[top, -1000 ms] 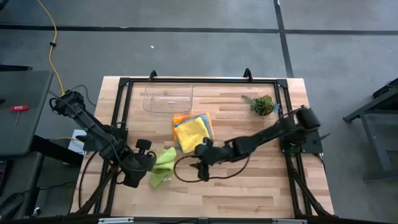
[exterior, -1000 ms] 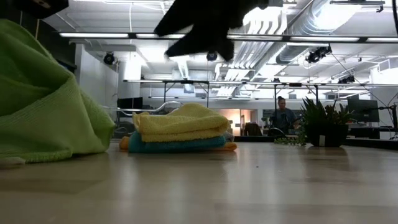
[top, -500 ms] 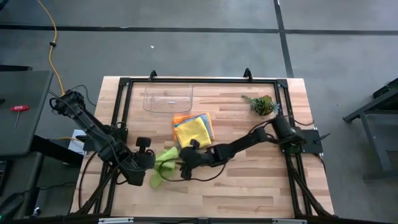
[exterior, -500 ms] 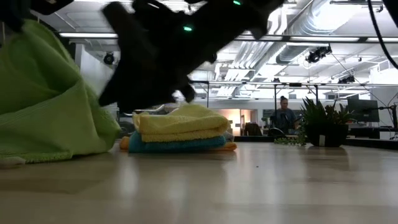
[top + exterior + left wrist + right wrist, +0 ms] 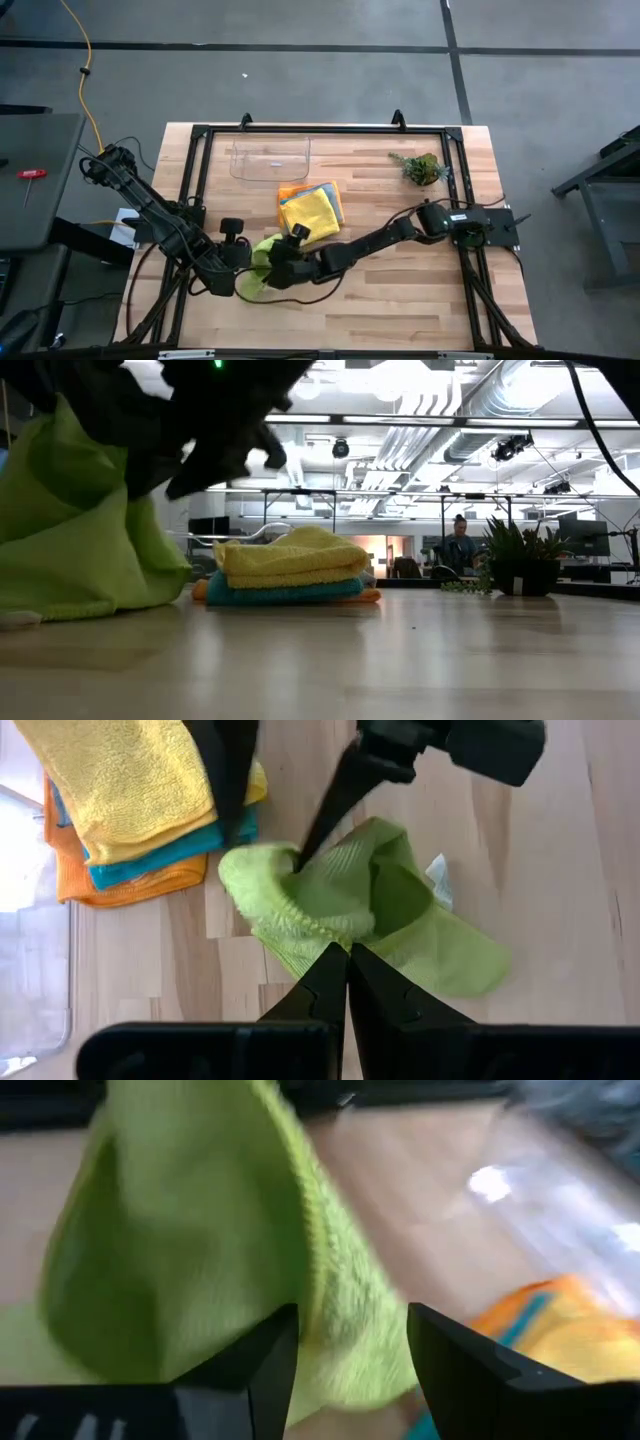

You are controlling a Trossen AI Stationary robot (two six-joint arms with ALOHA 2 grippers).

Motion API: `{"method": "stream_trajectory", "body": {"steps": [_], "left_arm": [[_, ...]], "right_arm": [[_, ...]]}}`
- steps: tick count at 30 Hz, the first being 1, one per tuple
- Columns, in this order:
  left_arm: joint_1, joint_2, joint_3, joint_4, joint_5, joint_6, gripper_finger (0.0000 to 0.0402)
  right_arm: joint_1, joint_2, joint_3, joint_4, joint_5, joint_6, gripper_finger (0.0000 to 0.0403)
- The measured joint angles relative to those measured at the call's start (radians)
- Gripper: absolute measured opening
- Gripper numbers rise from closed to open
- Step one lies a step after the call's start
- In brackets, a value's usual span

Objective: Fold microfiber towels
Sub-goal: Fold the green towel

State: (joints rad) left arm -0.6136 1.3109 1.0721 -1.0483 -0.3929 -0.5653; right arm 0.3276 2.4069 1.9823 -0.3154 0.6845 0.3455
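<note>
The lime green towel [image 5: 258, 270] lies bunched at the table's near left, with part of it raised in a peak [image 5: 70, 510]. My left gripper [image 5: 347, 960] is shut on it. My right gripper [image 5: 350, 1320] is open, its fingers on either side of the towel's raised fold [image 5: 280, 870]; I cannot tell whether they touch it. A folded stack [image 5: 310, 208] lies beyond it, with yellow on top, then teal, then orange at the bottom on the table. The grey towel does not show. My left gripper pinches the lime green towel at a bunched fold [image 5: 345, 932] between its two shut fingers, coming from the table's left. That part is raised, and the towel's lower part [image 5: 450, 955] lies slack on the table.
A clear plastic tray [image 5: 270, 158] stands at the far side behind the stack. A small leafy plant [image 5: 422, 168] is at the far right. A person shows in the room beyond the table [image 5: 458, 545]. Bare wood lies to the near right.
My right gripper has gone toward the table's left, down to the lime green towel, and its open fingers now stand around the raised fold. The towel's held part is still raised in a peak while its lower part has stayed on the table.
</note>
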Motion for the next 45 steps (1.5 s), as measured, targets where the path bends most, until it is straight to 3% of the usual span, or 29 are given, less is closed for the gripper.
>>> {"method": "stream_trajectory", "body": {"steps": [3, 5, 12, 16, 19, 25, 39, 45], "left_arm": [[0.0, 0.0, 0.0, 0.001, 0.0, 0.0, 0.0], [0.0, 0.0, 0.0, 0.001, 0.0, 0.0, 0.0], [-0.002, 0.0, 0.0, 0.001, 0.0, -0.008, 0.0], [-0.002, 0.0, 0.0, 0.003, -0.001, -0.011, 0.0], [-0.002, 0.0, 0.0, 0.006, -0.014, -0.01, 0.0], [-0.002, 0.0, 0.0, 0.007, -0.015, -0.008, 0.0], [-0.002, 0.0, 0.0, 0.007, -0.012, -0.011, 0.0], [-0.002, 0.0, 0.0, 0.007, -0.012, -0.009, 0.0]], "right_arm": [[-0.008, 0.0, 0.027, -0.053, 0.098, -0.015, 0.0181], [-0.023, 0.0, 0.045, -0.102, 0.11, -0.015, 0.0181], [-0.05, -0.001, 0.082, -0.273, 0.082, 0.03, 0.0181], [-0.057, -0.001, 0.081, -0.339, 0.006, 0.109, 0.0181], [-0.065, -0.001, 0.072, -0.309, -0.074, 0.139, 0.0181], [-0.066, 0.001, 0.07, -0.221, -0.114, 0.122, 0.0181], [-0.104, 0.035, 0.069, -0.218, -0.096, 0.14, 0.018], [-0.118, 0.036, 0.069, -0.213, -0.125, 0.144, 0.0132]]}}
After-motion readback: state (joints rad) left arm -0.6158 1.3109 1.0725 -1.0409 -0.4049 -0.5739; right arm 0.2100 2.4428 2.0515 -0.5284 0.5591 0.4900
